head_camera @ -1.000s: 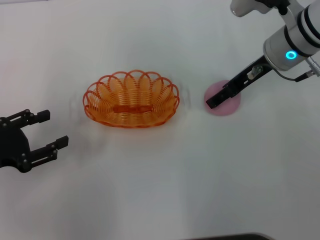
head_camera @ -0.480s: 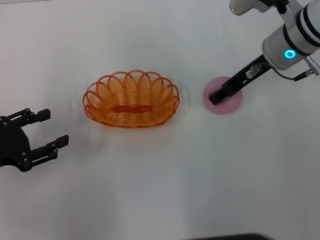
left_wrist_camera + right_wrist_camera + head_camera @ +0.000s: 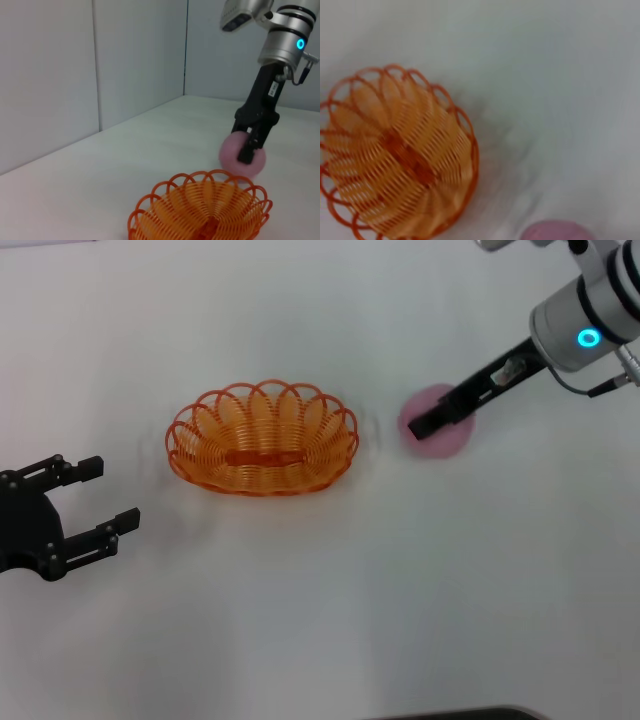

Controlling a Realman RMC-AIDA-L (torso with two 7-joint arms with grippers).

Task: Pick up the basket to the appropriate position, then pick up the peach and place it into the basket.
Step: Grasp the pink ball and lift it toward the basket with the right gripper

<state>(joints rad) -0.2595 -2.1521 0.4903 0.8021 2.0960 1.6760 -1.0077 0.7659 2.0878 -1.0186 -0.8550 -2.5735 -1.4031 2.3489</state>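
The white counter (image 3: 320,620) fills the head view, with pale walls (image 3: 90,75) meeting at a corner behind it in the left wrist view.

The right arm (image 3: 585,325) comes in from about 1 o'clock, a blue ring lit on its grey wrist, and slants down toward the middle of the counter. The left arm is barely in view at 9 o'clock, low at the edge.

The basket (image 3: 262,440) sits on the counter just left of centre, upright with its open side up. Its long axis runs from 9 to 3 o'clock across the head view, the scalloped rim looping all round. It holds nothing. It also shows in the left wrist view (image 3: 200,210) and the right wrist view (image 3: 395,150).

The left claw (image 3: 95,502) rests at 9 o'clock from the basket, well apart from it, its black fingers (image 3: 80,468) spread wide around nothing and pointing toward 3 o'clock.

The right claw (image 3: 428,426) is at 3 o'clock from the basket, near it but apart, closed around the peach (image 3: 440,438). In the left wrist view the peach (image 3: 227,150) sits just beyond the basket's far rim, with the dark fingers (image 3: 248,147) down over its front. Whether it touches the counter I cannot tell; nor which way its top points
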